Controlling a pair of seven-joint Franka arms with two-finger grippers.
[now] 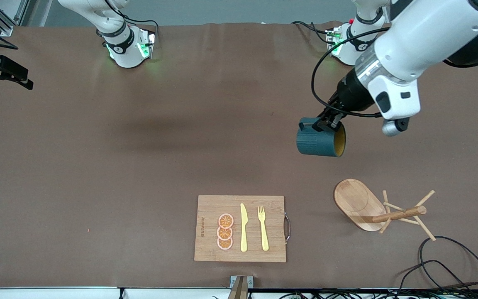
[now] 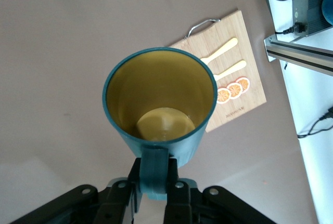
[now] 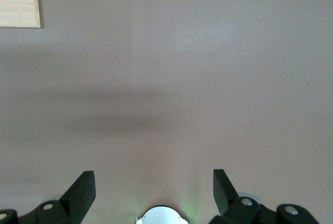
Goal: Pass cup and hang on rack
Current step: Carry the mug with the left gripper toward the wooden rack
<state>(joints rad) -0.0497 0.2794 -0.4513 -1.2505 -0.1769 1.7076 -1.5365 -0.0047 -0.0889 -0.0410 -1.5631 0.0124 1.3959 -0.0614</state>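
I see a brown cloth-covered table (image 1: 139, 166) carrying a rectangular wooden cutting board (image 1: 272, 249) and a light wooden mug tree (image 1: 363, 207) standing toward the left arm's end.

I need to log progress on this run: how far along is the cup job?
Done: the pass looks finished, since the left gripper holds the cup by its handle in the air. The right gripper waits open, over bare table. In hand: carrying the cup toward the rack. Left: hanging it; every peg is bare.

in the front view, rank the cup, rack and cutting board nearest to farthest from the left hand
1. cup: held by its handle in the left hand, up over the table.
2. rack: lower in view, toward the left arm's end.
3. cutting board: farthest, by the front edge.
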